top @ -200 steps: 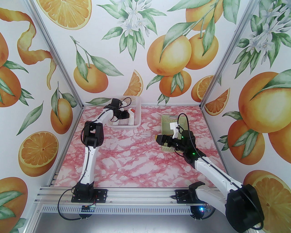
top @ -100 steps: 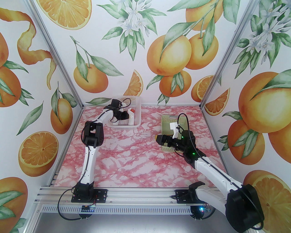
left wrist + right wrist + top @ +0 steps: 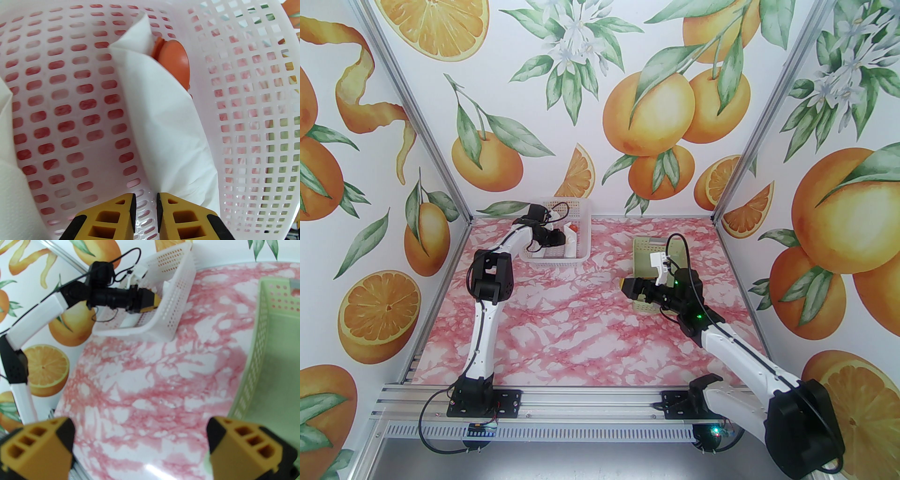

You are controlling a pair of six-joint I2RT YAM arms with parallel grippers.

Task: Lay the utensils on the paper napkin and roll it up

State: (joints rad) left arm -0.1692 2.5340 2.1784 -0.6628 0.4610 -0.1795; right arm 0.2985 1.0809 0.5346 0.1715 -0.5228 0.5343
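Top view high, looking forward-down; wrist views close; all share basket [image 3: 587,234].

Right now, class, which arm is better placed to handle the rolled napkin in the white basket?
Left. Its fingers are inside the white basket beside the rolled napkin; the right arm's fingers hang open over the table by the green basket.

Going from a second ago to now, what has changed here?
Very little. The left gripper, inside the white basket, seems to have edged slightly back; its jaws stand a little apart with nothing between them, the rolled paper napkin lying free beside them. The paper napkin, the green basket and the wide-open right gripper stayed where they were.
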